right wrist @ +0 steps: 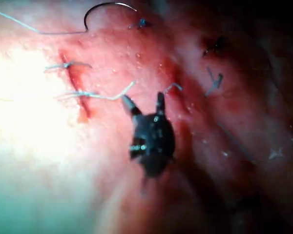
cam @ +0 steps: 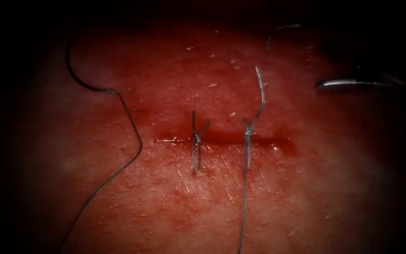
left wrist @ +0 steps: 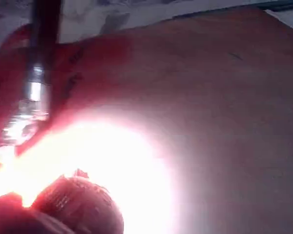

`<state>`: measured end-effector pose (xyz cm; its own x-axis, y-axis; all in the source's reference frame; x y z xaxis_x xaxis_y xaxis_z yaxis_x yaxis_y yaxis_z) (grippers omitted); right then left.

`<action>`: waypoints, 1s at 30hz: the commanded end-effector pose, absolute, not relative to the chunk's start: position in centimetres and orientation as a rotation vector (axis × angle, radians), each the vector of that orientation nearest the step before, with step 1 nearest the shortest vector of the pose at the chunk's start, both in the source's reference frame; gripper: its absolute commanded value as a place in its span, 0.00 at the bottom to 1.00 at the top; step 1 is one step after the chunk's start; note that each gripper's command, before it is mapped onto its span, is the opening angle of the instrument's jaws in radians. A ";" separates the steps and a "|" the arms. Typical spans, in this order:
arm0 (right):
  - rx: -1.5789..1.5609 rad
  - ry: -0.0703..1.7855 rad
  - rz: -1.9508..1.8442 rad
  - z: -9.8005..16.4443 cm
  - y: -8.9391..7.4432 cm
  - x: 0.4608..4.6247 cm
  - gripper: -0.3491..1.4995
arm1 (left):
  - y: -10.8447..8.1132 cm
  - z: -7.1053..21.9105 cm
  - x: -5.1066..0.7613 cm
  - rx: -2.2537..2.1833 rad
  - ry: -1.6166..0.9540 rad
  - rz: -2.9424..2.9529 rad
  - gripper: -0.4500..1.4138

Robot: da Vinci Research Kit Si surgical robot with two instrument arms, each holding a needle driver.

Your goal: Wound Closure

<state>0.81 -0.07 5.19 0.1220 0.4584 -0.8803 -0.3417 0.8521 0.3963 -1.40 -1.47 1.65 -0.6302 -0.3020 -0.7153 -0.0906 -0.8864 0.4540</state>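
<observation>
Reddened tissue [cam: 316, 188] carries everything, with the cut [cam: 222, 137] running across its middle and red fluid [cam: 167, 140] pooled at the cut's right end. Toward the tissue's upper left edge, a dark curve that reads as the needle [cam: 77, 79] lies on the surface, gripped by neither tool. I cannot tell whether its tip is in the tissue. From it the thread [cam: 135, 157] trails down toward the lower left edge, well left of the cut. Two stitches cross the cut. The left stitch [cam: 196, 141] has short ends. The right stitch [cam: 248, 134] has one long tail reaching up past the cut and another running down to the tissue's lower edge. In the right wrist view, the right tool [right wrist: 144, 102] hovers on the right side of the cut with its jaws spread and nothing between them. The long tail's end sits just beside one jaw, and the needle [right wrist: 103, 4] lies beyond the stitches. In the left wrist view, the left tool [left wrist: 75, 204] sits in strong glare over the tissue, and whether it grips anything cannot be told.
</observation>
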 end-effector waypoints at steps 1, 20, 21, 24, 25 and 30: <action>0.113 1.335 0.566 5.2 -0.3 0.81 0.90 | -1.4 1.7 -1.50 1.288 -0.703 -2.646 0.00; 0.092 1.347 0.466 4.9 -1.0 1.77 0.25 | 0.4 2.4 -1.96 1.329 -0.889 -2.779 0.00; 0.100 1.347 0.452 4.9 -1.0 1.86 0.19 | 0.5 2.5 -2.00 1.320 -0.879 -2.785 0.00; 0.102 1.361 0.439 5.0 -1.1 2.01 0.16 | 0.6 2.7 -2.06 1.311 -0.845 -2.794 0.00; 0.103 1.362 0.435 5.0 -1.1 2.06 0.11 | 0.6 2.8 -2.08 1.317 -0.832 -2.803 0.00; 0.118 1.378 0.405 5.1 -1.2 2.41 0.08 | 0.7 3.2 -2.22 1.356 -0.758 -2.803 0.00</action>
<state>2.35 -1.16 5.04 0.1349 0.3459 -0.9285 -0.2097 0.9258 0.3144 -2.18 0.74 3.23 -0.6410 -0.1442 -0.7539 -0.2501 -0.8893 0.3828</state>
